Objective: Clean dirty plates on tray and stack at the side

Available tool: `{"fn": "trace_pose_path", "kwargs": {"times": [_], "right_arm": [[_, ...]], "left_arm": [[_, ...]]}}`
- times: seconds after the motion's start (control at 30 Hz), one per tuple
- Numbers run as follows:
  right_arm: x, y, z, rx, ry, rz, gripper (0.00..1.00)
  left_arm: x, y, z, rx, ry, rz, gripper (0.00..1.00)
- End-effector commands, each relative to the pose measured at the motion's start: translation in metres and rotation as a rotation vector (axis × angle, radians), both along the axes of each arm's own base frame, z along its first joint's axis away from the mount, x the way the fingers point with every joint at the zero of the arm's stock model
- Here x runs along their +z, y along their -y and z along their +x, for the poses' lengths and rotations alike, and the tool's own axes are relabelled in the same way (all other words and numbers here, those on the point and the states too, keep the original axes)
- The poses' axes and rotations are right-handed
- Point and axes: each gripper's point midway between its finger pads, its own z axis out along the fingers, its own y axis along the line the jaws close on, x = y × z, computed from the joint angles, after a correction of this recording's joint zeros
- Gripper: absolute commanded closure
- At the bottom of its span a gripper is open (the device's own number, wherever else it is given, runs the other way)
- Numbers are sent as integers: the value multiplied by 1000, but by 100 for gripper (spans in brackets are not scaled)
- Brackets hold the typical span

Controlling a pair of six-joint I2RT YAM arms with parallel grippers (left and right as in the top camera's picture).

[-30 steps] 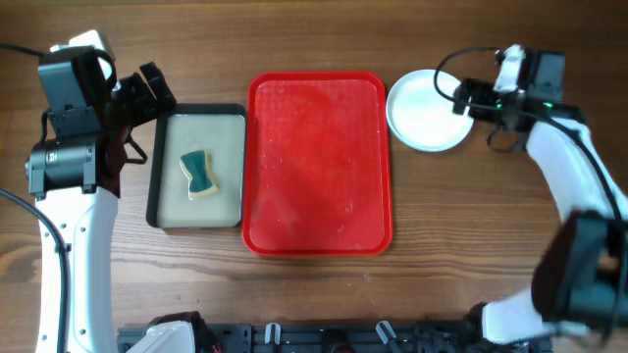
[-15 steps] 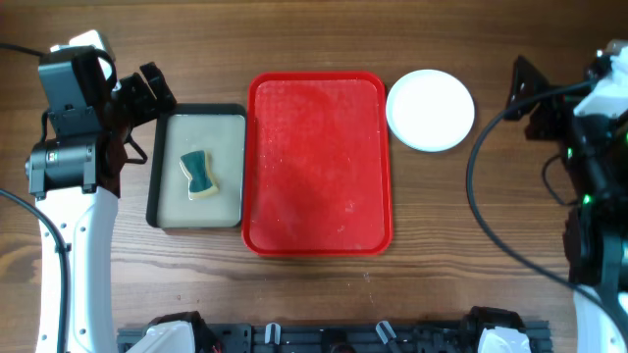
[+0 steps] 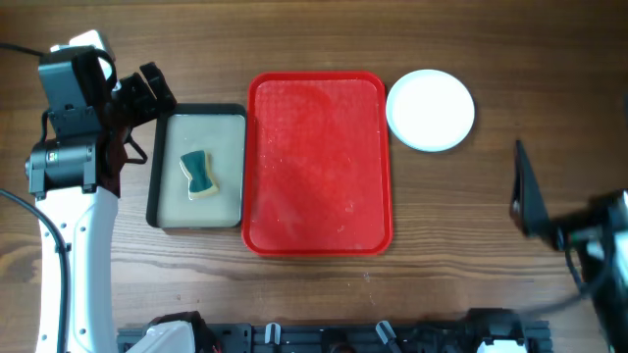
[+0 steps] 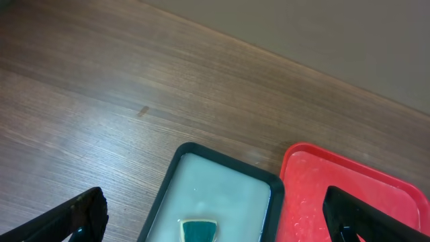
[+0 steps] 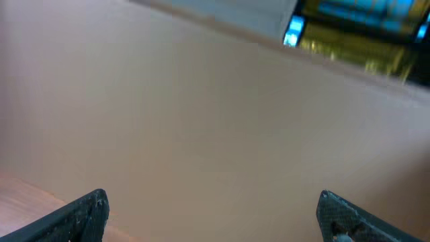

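One red tray, glossy plastic with rounded corners, lay at table centre. One round white plate sat just beside its upper right corner. One black-rimmed basin held one teal sponge. The left gripper was spread and empty. The right gripper, also spread and empty, had withdrawn from the plate toward the table's right edge.

Bare wood lay open across the frame's top and bottom. Mid-frame, the tray and basin sat side by side, nearly touching. A plate blocked the upper right; its right stayed free.
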Motion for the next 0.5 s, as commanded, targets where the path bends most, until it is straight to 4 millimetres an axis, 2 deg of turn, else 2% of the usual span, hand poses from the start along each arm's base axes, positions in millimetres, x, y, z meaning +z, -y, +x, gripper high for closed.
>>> {"fn": "trace_pose_path", "kwargs": {"times": [0.0,0.1,0.23,0.27,0.4,0.47], "right_arm": [[-17,-10,-21,38,80,-55,0],[-63,-12,-22,49,125,-59,1],[-144,-21,-4,107,67,-63,0],[-158,-24,-1,125,74,-63,0],[-181,-30,0,152,244,-64,0],[-201,-31,6,153,255,-61,0]], "left_arm": [[3,-3,1,14,8,3,0],[3,-3,1,14,8,3,0],[3,-3,1,14,8,3,0],[3,-3,1,14,8,3,0],[3,-3,1,14,8,3,0],[3,-3,1,14,8,3,0]]}}
